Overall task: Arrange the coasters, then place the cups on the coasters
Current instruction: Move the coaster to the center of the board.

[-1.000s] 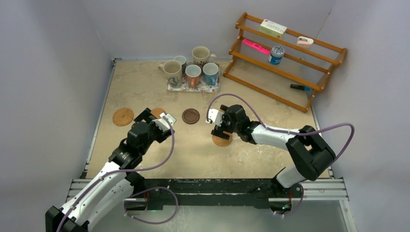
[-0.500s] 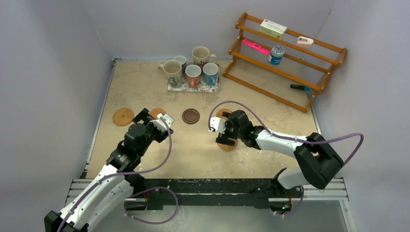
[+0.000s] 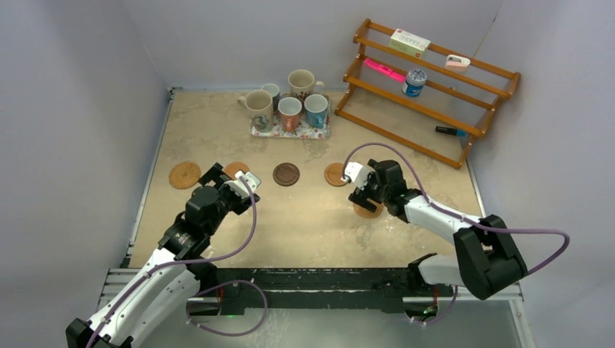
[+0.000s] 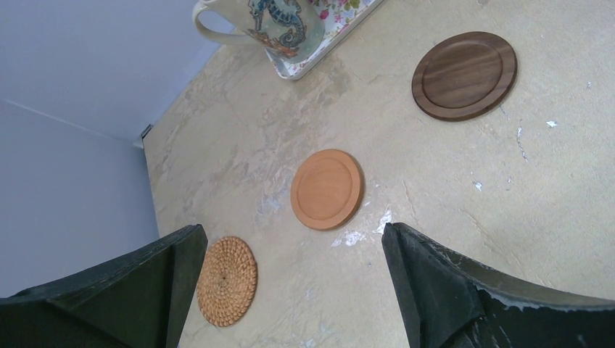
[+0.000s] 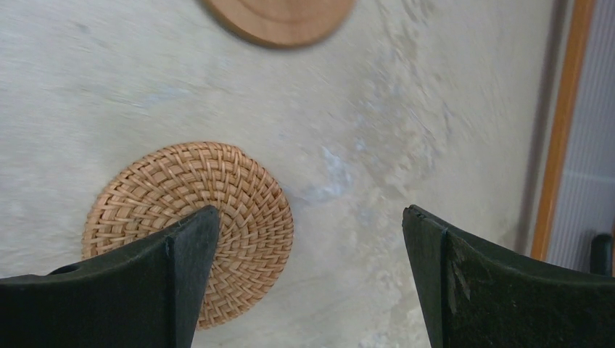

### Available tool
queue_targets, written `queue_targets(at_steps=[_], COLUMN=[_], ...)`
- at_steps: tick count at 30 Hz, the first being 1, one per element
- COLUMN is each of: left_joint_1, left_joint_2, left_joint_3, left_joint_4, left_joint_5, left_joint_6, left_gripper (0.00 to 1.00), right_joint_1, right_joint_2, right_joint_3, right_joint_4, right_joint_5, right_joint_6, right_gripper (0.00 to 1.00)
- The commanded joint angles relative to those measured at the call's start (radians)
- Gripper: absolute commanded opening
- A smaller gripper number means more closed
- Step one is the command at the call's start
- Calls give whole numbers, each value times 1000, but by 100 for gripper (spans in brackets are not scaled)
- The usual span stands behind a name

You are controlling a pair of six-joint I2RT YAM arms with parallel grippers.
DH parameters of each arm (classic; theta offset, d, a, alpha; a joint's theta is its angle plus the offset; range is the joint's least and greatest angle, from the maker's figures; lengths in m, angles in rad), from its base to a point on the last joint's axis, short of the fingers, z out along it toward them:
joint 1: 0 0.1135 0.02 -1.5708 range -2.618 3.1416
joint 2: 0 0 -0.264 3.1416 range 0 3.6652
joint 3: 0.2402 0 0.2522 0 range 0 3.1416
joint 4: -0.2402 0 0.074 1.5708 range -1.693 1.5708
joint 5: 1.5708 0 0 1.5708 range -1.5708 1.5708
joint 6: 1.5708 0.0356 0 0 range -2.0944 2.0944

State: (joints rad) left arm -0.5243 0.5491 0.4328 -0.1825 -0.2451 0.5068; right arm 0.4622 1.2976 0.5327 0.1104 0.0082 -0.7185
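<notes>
Right now both grippers are spread wide & hold nothing. L gripper (image 3: 233,177) hangs over the left-middle of the table (image 3: 217,134), above a smooth tan coaster (image 3: 236,167). In the L wrist view that coaster (image 4: 327,189) lies flat, framed btwn the two fingers (image 4: 116,290), not touched.

Woven coaster (image 3: 185,175) lies to its left, near the table's edge; dark wood coaster (image 3: 286,174) lies to its right. W/ a second tan coaster (image 3: 336,174) further right, these four make a rough row across the middle, each apart from the next.

R gripper (image 3: 360,194) is just right of the second tan coaster, low over a second woven coaster (image 3: 370,211), which sits nearer the arms than the row. In the R wrist view one finger (image 5: 123,290) covers that woven disc's near edge; can't tell if it touches. Other finger is over bare table, well off the disc.

Cups: all five stand upright, bunched on the floral tray (image 3: 290,133) at the back, none on a coaster. Cream mug (image 3: 259,107) is at left, reddish mug (image 3: 289,112) & light blue mug (image 3: 315,110) in front, taller cream mug (image 3: 300,83) & small grey-blue mug (image 3: 271,90) behind. Wooden rack (image 3: 428,109) stands back-right w/ a blue tin (image 3: 414,82) on a shelf.
</notes>
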Motion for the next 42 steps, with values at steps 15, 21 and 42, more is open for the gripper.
queue_targets(at_steps=[15, 21, 42], left_joint_1=[3, 3, 4], left_joint_2=[-22, -22, -19], left_joint_3=[7, 4, 5], left_joint_4=[5, 5, 5], left_joint_5=[10, 10, 7], left_joint_6=[-28, -27, -27], left_gripper=[100, 100, 100], right_joint_1=[-276, -299, -373], right_joint_2=[230, 230, 277], right_joint_3=[105, 115, 152], right_joint_4=[93, 97, 130], right_joint_5=[86, 98, 108], right_joint_6=[48, 55, 59], right_gripper=[99, 99, 99])
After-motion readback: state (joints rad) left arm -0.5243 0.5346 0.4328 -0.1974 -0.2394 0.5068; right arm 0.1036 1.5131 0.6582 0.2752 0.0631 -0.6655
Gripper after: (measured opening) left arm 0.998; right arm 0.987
